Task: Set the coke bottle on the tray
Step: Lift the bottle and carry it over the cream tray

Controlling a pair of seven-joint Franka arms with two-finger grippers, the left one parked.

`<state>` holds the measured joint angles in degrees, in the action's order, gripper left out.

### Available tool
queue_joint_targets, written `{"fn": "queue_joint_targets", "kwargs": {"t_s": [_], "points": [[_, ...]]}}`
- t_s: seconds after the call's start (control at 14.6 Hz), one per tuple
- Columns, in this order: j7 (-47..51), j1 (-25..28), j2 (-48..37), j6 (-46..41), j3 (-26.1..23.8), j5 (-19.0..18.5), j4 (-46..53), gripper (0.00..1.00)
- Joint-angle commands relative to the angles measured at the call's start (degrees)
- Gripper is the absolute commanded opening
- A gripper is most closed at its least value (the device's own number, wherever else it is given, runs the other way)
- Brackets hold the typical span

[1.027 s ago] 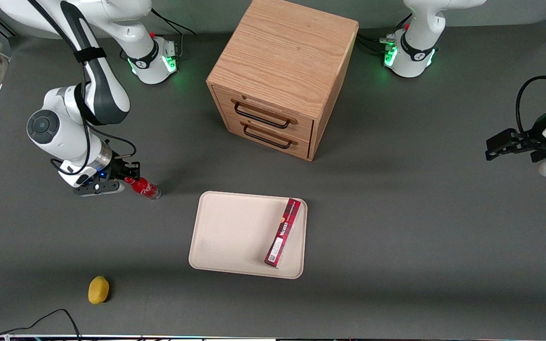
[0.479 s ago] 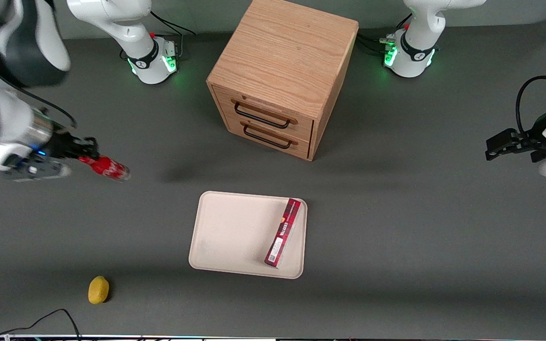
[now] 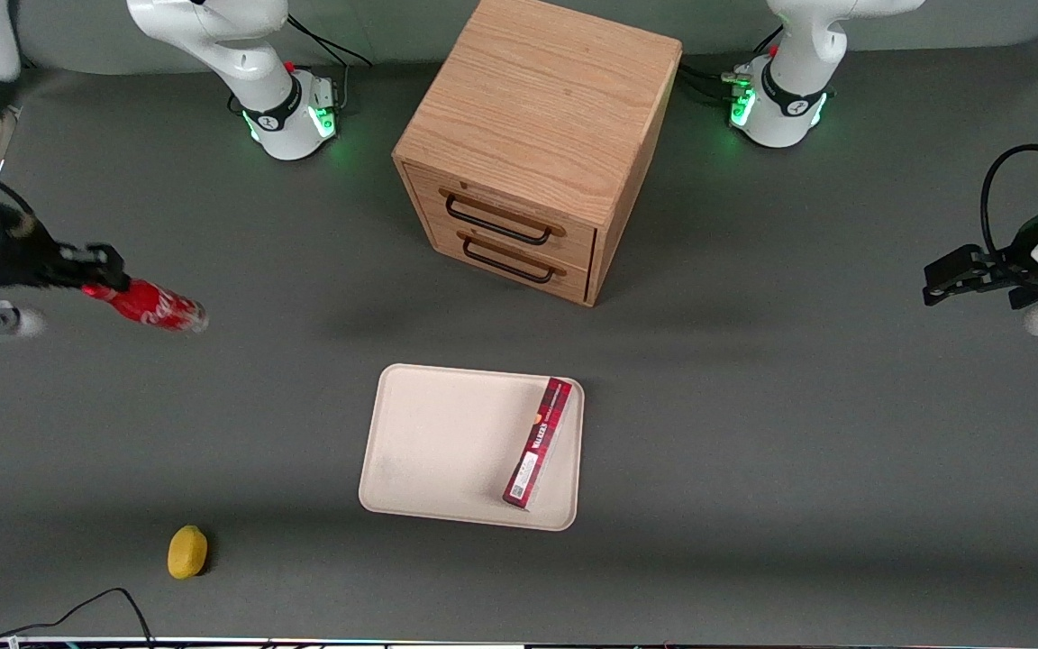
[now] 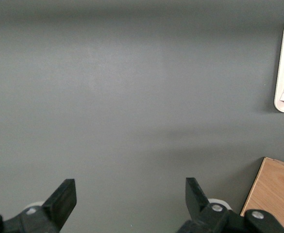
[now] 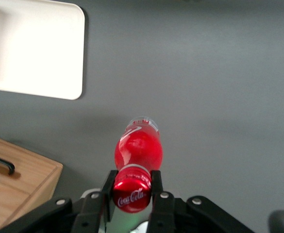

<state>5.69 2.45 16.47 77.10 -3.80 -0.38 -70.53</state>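
Right gripper, pinching the small red coke bottle by its red cap, has carried it up off the grey table (toward the working arm's end), so the transfer to the cream-beige rectangular tray remains.

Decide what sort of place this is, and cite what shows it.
Probably a robotics lab bench: arms bolted to a grey table, a pincer shut on a small red coke bottle, and props such as a cream rectangular tray and a wooden two-drawer cabinet.
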Motion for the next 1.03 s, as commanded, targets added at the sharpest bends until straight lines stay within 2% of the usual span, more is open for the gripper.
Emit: {"fn": "queue_joint_targets", "kwargs": {"t_s": [0.0, 0.21, 0.55, 0.68, 0.82, 0.96], "points": [[9.0, 7.0, 12.6, -1.6, 0.1, -1.3, 12.9, 0.00], [21.3, 13.3, 20.8, 8.2, 0.3, -1.3, 16.4, 0.00], [29.9, 17.8, 31.0, 25.6, 0.5, -1.4, 16.3, 0.00], [30.4, 18.0, 33.1, 28.3, 0.7, -1.6, 16.2, 0.00], [30.2, 17.9, 34.2, 28.8, 0.6, -4.4, 16.0, 0.00], [30.0, 17.8, 35.1, 30.9, 0.6, -4.7, 15.9, 0.00]]}}
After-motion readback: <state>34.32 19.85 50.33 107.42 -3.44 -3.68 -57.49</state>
